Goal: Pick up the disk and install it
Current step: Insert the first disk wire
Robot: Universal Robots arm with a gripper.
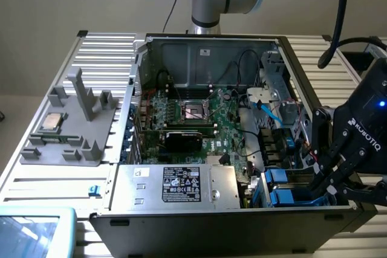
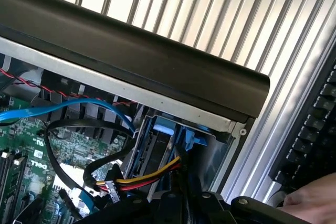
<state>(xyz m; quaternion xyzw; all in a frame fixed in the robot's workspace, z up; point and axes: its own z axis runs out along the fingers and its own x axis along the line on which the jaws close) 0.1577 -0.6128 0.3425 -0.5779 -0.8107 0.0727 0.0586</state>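
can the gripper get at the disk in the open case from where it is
Probably yes: the gripper hangs right by the disk, and the case is open on top, though cables crowd its side.

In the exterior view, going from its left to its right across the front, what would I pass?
CPU chip → small blue clip → silver box with black label → disk with blue tabs → pincer.

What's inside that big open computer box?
A green circuit board, a black card, a silver box, cables, and a disk with blue rails in the corner. The gripper hides part of that corner.
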